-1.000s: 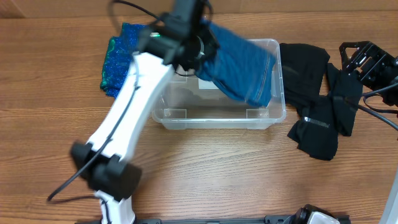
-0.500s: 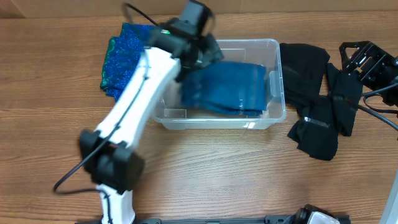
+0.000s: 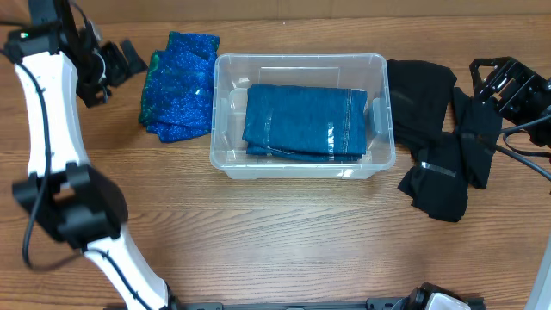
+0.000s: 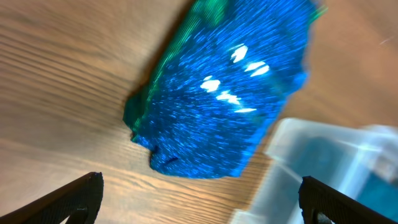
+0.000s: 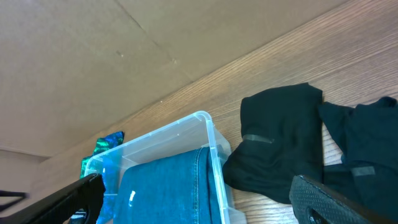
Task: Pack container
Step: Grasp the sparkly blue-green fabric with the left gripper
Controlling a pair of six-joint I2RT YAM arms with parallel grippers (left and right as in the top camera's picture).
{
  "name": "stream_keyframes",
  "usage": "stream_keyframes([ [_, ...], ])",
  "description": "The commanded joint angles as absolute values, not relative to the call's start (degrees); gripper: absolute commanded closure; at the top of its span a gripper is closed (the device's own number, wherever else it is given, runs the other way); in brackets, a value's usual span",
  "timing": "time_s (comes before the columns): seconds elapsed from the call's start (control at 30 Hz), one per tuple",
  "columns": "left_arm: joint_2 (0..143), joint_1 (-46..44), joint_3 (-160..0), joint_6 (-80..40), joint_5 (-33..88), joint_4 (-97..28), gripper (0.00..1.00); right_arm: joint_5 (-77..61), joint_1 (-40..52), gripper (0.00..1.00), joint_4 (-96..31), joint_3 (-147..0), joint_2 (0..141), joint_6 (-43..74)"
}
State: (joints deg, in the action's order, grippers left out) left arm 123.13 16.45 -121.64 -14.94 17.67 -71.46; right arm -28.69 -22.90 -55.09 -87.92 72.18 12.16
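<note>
The container (image 3: 301,165), a clear plastic tub, stands mid-table with folded blue jeans (image 3: 303,120) lying flat inside it. My left gripper (image 3: 129,62) hovers open and empty at the back left, just left of a sparkly blue-green cloth (image 3: 179,86). In the left wrist view that cloth (image 4: 230,93) fills the upper middle, a container corner (image 4: 323,168) shows at lower right, and the left gripper (image 4: 202,202) holds nothing. My right gripper (image 3: 486,82) stands open at the far right by the black garments (image 3: 435,138). Its wrist view shows the container's rim (image 5: 208,124), the jeans (image 5: 168,186) and the open right gripper (image 5: 199,205).
Black garments (image 5: 280,149) lie heaped against the container's right side. The sparkly cloth lies close to its left wall. A cardboard wall (image 5: 124,62) rises behind the table's back edge. Bare wood lies in front of the container.
My left gripper let the jeans go into the container, opened wide and swung back to the far left beside the sparkly cloth. The right arm has not moved.
</note>
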Motion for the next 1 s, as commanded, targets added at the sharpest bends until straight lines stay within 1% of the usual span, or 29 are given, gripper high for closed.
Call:
stream_keyframes([
  [0.0, 132.7, 17.2, -121.5, -6.0, 24.1, -70.9, 0.0, -28.9, -23.1, 0.0, -54.7, -88.2, 72.1, 11.9],
  [0.1, 137.7, 17.2, -121.5, -3.6, 25.5, -68.5, 0.0, -28.9, -23.1, 0.0, -54.7, -88.2, 72.1, 11.9],
  [0.27, 141.9, 17.1, -121.5, -2.9, 28.3, -63.7, 0.0, -28.9, -23.1, 0.0, -54.7, -88.2, 72.1, 11.9],
  [0.3, 142.4, 17.0, -121.5, -2.8, 29.5, -63.1, 0.04, -28.9, -23.1, 0.0, -54.7, -88.2, 72.1, 11.9],
  [0.37, 143.2, 16.8, -121.5, -2.3, 31.2, -62.3, 0.19, -28.9, -23.1, 0.0, -54.7, -88.2, 72.1, 11.9],
  [0.4, 143.4, 16.6, -121.5, -2.3, 31.2, -61.8, 0.38, -28.9, -23.1, 0.0, -54.7, -88.2, 72.1, 11.9],
  [0.43, 143.4, 16.4, -121.5, -2.3, 31.2, -61.5, 0.52, -28.9, -23.1, 0.0, -54.7, -88.2, 72.1, 11.9],
  [0.47, 143.4, 16.2, -121.5, -2.3, 31.2, -61.3, 0.71, -28.9, -23.1, 0.0, -54.7, -88.2, 72.1, 11.9],
  [0.5, 143.3, 16.1, -121.7, -2.3, 31.6, -62.3, 0.96, -28.9, -23.1, 0.0, -54.7, -88.2, 72.1, 11.9],
  [0.63, 142.5, 17.4, -123.9, -1.6, 34.1, -66.7, 0.96, -28.9, -23.1, 0.0, -54.7, -88.2, 72.1, 11.9],
  [0.73, 140.2, 18.9, -129.2, -1.1, 36.8, -73.3, 0.96, -28.9, -23.1, 0.0, -54.7, -88.2, 72.1, 11.9],
  [0.87, 132.9, 19.6, -139.6, 0.5, 41.5, -83.3, 0.96, -28.9, -23.1, 0.0, -54.7, -88.2, 72.1, 11.9],
  [0.97, 126.1, 18.9, -144.8, -0.8, 45.0, -87.5, 0.96, -28.9, -23.1, 0.0, -54.7, -88.2, 72.1, 11.9],
])
